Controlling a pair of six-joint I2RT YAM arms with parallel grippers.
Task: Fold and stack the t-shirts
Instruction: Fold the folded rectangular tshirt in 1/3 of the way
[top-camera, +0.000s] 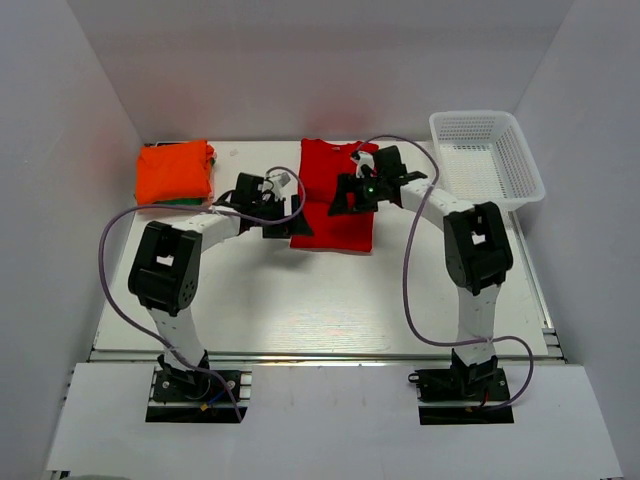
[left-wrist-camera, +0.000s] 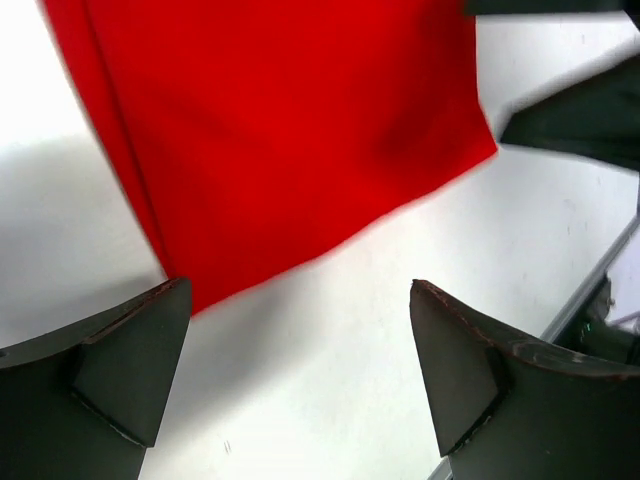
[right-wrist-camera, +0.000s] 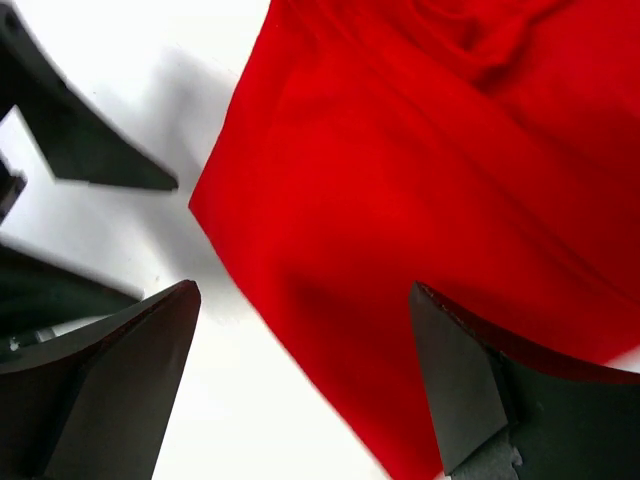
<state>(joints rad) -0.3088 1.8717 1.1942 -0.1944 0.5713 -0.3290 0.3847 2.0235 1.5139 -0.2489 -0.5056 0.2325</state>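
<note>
At the desk's (top-camera: 300, 300) middle | bright red cloth t-shirt (top-camera: 335, 218) lies flat as a long strip | left jaws and right jaws gape wide, empty, poised at its edges, likely for another fold | folded orange shirt (top-camera: 175, 172) sits far-left on top of the stack.

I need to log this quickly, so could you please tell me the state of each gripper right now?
Left gripper: open, holding nothing.
Right gripper: open over the red shirt, holding nothing.

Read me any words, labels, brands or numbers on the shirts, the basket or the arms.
None can be read. The red t-shirt, the folded orange t-shirt, the white basket, the left arm and the right arm show no legible print in any view.
</note>
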